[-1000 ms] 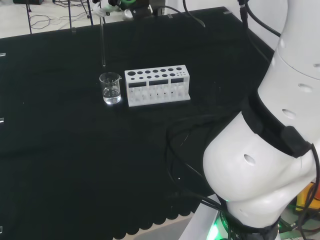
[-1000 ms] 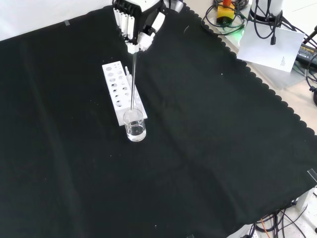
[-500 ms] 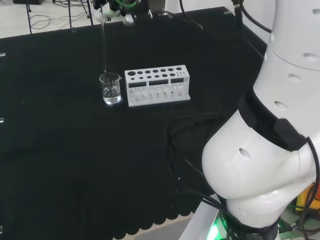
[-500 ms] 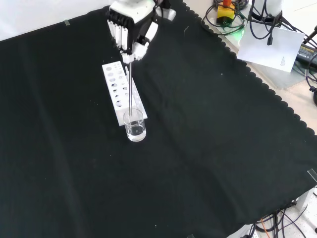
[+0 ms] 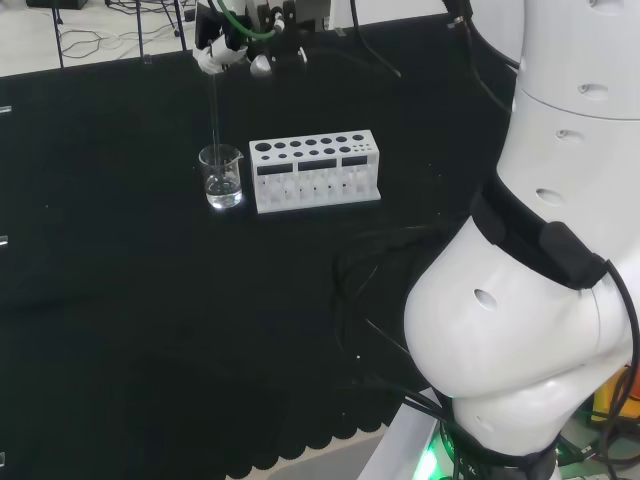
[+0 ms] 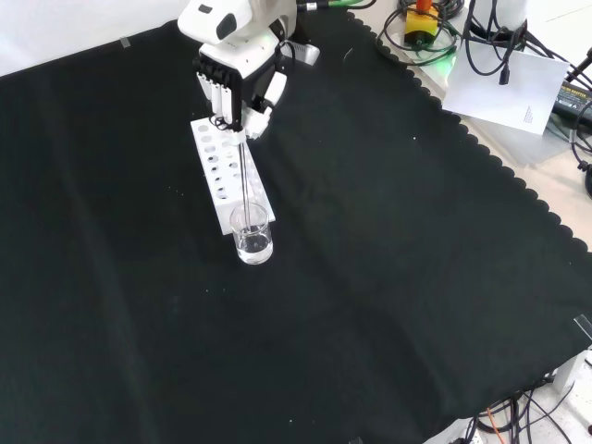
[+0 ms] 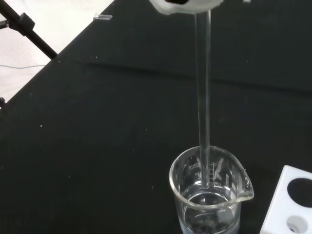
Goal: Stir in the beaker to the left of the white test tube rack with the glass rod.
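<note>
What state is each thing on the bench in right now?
hand: fingers curled round the top of the glass rod.
glass rod: near upright, lower end inside the beaker.
beaker: upright beside the rack, clear liquid in the bottom.
white test tube rack: upright on the cloth, no tubes visible in its holes.

My bench is covered with a black cloth (image 6: 370, 277) whose scalloped edge runs down the right side of the front view and along the bottom of the head view. Two things stand directly on it. A clear glass beaker (image 5: 221, 176) sits in the upper left of the head view, with a little clear liquid in its bottom. Just beside it, to its right in that view, stands a white test tube rack (image 5: 315, 170) with rows of round holes. In the front view, the beaker (image 6: 252, 233) sits at the rack's (image 6: 227, 171) near end, left of centre.
</note>
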Robot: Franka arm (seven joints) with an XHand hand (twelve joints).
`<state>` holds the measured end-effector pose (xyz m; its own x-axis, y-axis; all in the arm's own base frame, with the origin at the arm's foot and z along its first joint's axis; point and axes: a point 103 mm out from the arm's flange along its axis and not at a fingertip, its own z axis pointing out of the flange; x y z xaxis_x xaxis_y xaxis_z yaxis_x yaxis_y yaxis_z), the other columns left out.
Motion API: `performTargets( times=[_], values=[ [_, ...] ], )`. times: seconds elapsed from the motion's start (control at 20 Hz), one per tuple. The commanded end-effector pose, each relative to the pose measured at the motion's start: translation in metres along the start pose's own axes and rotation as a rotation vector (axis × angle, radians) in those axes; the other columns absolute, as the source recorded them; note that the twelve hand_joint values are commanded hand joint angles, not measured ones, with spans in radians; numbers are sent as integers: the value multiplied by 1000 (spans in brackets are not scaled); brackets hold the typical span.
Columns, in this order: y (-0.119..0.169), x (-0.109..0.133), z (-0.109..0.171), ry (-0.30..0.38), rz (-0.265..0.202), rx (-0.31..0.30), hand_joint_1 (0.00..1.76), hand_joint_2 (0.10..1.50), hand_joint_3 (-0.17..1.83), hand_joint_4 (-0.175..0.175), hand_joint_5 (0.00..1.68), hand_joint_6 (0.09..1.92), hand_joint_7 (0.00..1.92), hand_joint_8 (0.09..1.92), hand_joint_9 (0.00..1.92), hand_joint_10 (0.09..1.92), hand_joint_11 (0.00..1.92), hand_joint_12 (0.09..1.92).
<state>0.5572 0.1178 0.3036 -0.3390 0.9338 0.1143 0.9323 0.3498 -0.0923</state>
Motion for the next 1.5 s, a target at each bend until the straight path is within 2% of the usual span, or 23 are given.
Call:
performTargets(
  times=[0.05, 0.3, 0.4, 0.55, 0.95, 1.5],
  values=[
    [4, 4, 14, 0, -4, 19, 1326, 1056, -175, -175, 1412, 87, 1320, 719, 1513, 915, 1592, 706],
    [10, 10, 24, 10, -17, 39, 1326, 1056, -175, -175, 1413, 87, 1320, 720, 1513, 917, 1592, 708],
    [11, 8, 28, 38, -15, 41, 1326, 1056, -175, -175, 1413, 87, 1320, 720, 1512, 918, 1592, 709],
    [11, 4, 32, 44, -10, 43, 1326, 1056, -175, -175, 1414, 87, 1319, 720, 1512, 920, 1592, 711],
    [18, -2, 32, 35, -17, 40, 1326, 1057, -175, -175, 1415, 87, 1318, 723, 1511, 924, 1592, 715],
    [6, -21, 29, 2, 45, 49, 1326, 1057, -175, -175, 1415, 87, 1317, 725, 1510, 929, 1591, 720]
  ],
)
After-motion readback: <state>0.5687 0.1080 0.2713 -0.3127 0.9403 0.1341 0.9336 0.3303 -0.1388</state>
